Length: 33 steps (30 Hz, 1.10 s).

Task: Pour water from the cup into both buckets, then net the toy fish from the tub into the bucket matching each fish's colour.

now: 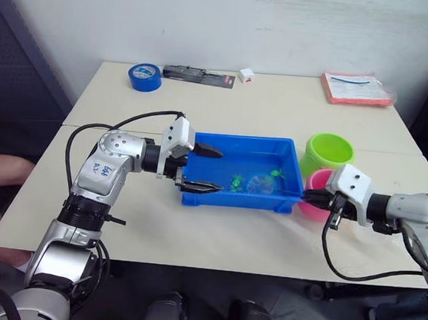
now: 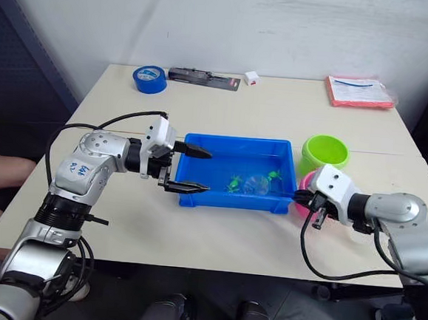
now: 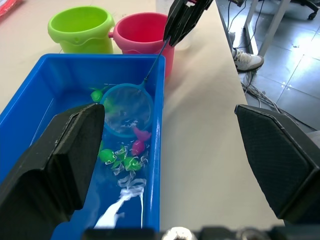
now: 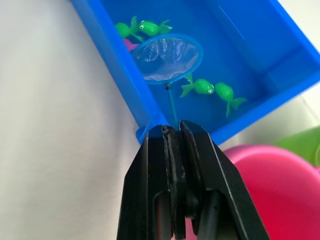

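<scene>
On the table (image 1: pixel 215 242), the blue tub (image 1: pixel 196 197) sits centre, green bucket (image 1: pixel 329 151) and pink bucket (image 3: pixel 142 35) at its right end. Netting looks barely begun: the fish (image 4: pixel 202 87) lie in the tub. The right hand (image 4: pixel 172 134) clamps the net (image 4: pixel 167 57), its hoop dipped among them; the left hand (image 1: pixel 200 169) gapes empty around the tub's left end.

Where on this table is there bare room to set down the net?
Free: the broad tabletop between the blue tape roll and the pink-edged pad, and the front strip before the tub. Crowded: the tub's right end, where the green bucket, pink bucket and right gripper holding the net bunch together.
</scene>
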### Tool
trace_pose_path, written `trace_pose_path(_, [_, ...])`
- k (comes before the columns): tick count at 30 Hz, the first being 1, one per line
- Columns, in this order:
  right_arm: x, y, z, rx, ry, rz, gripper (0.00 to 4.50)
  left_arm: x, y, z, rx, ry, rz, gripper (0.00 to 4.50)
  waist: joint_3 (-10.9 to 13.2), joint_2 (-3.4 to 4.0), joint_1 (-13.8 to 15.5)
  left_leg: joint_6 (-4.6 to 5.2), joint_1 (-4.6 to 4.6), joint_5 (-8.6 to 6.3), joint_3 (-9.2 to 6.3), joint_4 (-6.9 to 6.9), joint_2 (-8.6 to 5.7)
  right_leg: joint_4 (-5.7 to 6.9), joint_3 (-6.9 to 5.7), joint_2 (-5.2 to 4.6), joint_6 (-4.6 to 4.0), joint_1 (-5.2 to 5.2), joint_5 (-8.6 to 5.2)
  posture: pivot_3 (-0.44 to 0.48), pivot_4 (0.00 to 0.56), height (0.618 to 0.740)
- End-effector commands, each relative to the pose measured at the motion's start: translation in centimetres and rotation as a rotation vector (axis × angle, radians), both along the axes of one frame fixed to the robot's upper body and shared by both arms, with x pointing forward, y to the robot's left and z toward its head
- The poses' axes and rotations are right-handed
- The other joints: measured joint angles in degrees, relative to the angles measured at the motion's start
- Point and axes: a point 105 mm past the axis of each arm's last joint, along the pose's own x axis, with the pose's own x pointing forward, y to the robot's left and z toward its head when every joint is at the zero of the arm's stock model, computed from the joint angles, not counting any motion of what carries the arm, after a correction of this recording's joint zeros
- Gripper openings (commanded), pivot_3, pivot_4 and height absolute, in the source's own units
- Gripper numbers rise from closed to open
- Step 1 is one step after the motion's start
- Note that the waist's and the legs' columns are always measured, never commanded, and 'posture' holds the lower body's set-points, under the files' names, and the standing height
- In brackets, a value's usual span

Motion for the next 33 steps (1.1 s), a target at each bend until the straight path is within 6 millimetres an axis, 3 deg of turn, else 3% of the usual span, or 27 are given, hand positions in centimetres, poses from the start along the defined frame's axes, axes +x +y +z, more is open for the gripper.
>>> trace_pose_path(1, [-0.2,0.1,1.3,0.083,0.010,-0.058,0.80,0.1,0.1,1.4,-0.026,-0.046,-0.005,4.50,0.00,0.00,-0.03,0.00,0.00,0.00,0.00,0.00,0.00,0.00,0.00,0.00,0.00,-0.01,0.00,0.000,0.150,0.740])
trace_pose_path(6, [0.4,-0.2,1.0,-0.145,-0.139,-0.017,0.80,0.6,1.0,0.6,0.025,-0.052,0.006,4.50,0.00,0.00,-0.06,0.00,-0.02,-0.01,0.02,-0.01,-0.02,-0.03,-0.01,0.01,0.00,-0.06,0.00,0.000,0.150,0.740])
trace_pose_path(13, [0.8,1.8,0.5,-0.393,-0.327,0.213,0.80,0.6,3.3,-0.8,0.128,-0.030,0.003,4.50,0.00,-0.01,-0.27,-0.02,-0.04,0.00,0.20,-0.12,-0.04,-0.01,-0.10,0.09,0.17,-0.27,0.09,0.000,0.150,0.740])
trace_pose_path(27, [3.2,6.8,-0.4,-0.435,-0.408,0.382,0.80,0.1,5.9,-1.2,0.183,-0.015,0.065,4.50,0.00,-0.02,-0.35,-0.02,-0.02,0.00,0.16,-0.10,-0.01,0.07,0.14,0.03,0.01,-0.38,0.00,0.000,0.150,0.740])
trace_pose_path(33, [2.8,8.7,-1.3,-0.396,-0.377,0.431,0.80,0.1,6.3,-1.0,0.186,-0.020,0.090,4.50,-0.02,-0.05,-0.25,-0.02,-0.01,0.00,0.15,-0.10,-0.01,0.06,0.16,0.00,-0.01,-0.41,0.00,0.000,0.150,0.740])
